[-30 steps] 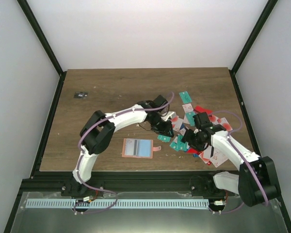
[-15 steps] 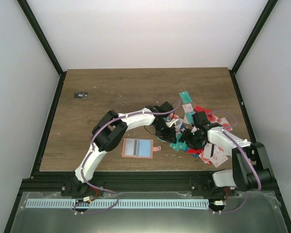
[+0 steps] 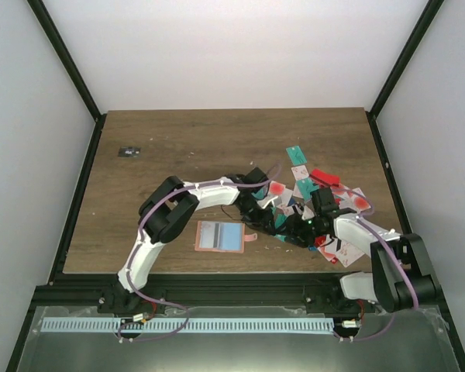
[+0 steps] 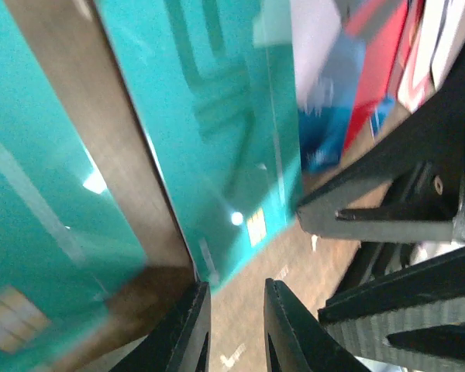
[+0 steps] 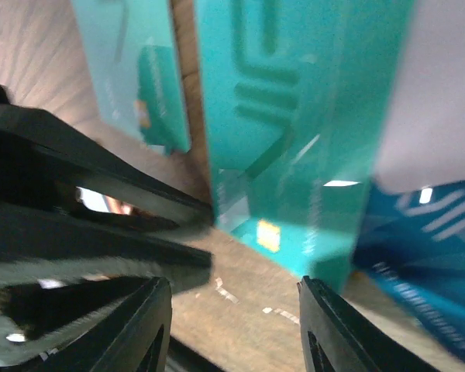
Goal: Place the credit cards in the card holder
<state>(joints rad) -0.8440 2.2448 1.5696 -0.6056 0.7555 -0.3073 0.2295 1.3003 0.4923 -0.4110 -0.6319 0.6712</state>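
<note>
Now the right pincer (image 5: 236,325), open but narrowing, and barely open left pincer (image 4: 234,325) converge on 1 teal card (image 5: 294,116) right of the card holder (image 3: 219,236); pickup likely.

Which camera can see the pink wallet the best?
The top view: the card holder lies open and whole on the table, left of the credit cards. Both wrist views show just cards up close and gripper fingers, no holder.
</note>
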